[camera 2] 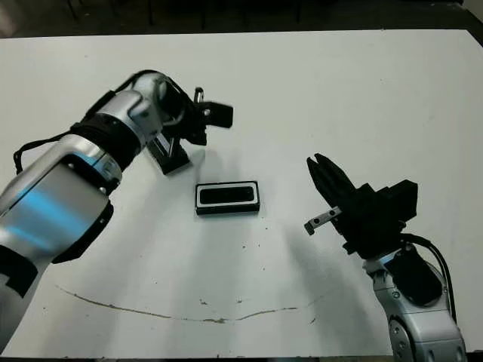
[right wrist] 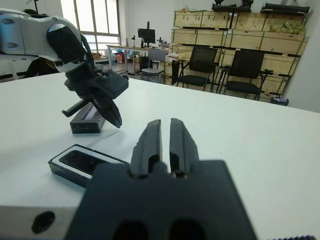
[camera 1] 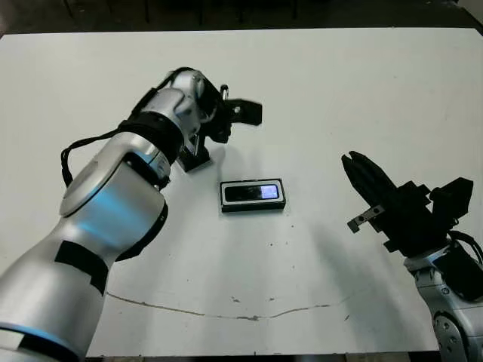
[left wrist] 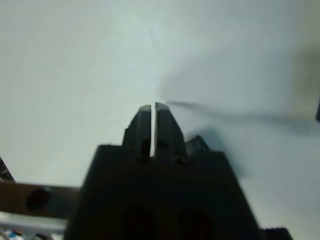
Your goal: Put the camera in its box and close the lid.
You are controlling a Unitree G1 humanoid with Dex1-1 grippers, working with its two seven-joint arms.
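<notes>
The camera lies flat inside its box at mid-table, its small bluish screen facing up. The lid, a black block with a pale stripe, rests on the table behind and left of the box. My left gripper hangs just above the table beside the lid, shut, with nothing between its fingers. My right gripper sits off to the right of the box, pointing past it, also shut and holding nothing.
A thin dark crack line runs across the table near its front edge. White table stretches behind and to the right. In the right wrist view, chairs and wooden crates stand beyond the table.
</notes>
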